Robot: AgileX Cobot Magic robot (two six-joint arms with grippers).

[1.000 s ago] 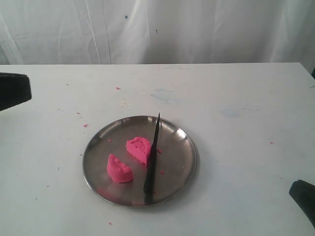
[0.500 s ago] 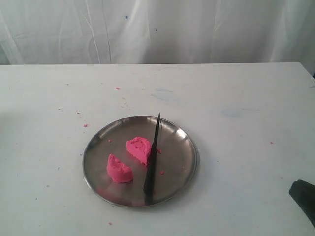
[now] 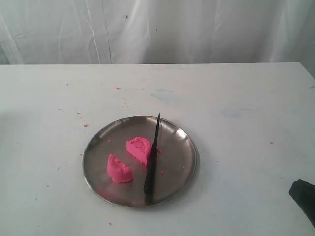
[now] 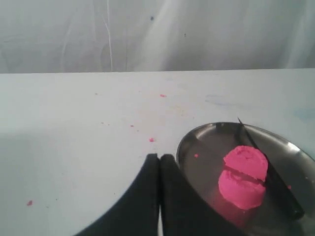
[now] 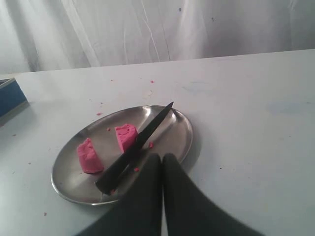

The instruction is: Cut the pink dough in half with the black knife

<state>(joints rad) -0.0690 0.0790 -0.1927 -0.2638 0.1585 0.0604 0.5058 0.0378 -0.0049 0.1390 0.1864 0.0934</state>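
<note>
A white, stained table (image 3: pixel 246 98) carries a round, shiny steel plate (image 3: pixel 189 147), with bare tabletop all around it. The black left gripper (image 4: pixel 159 162) and right gripper (image 5: pixel 162 160) are pressed closed, holding nothing. A slim matte knife (image 3: pixel 151 162) lies flat on the plate, just beside the soft pink dough (image 3: pixel 138 149), which sits in two lumpy halves.

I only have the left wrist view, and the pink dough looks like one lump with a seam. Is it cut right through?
Observer: Yes. In the exterior view the pink dough is in two pieces. The second piece sits apart from the first, with bare plate between them.
Operator: Is anything held on the right side?
Observer: No. The right gripper is shut on nothing, and the black knife lies loose on the plate.
</note>
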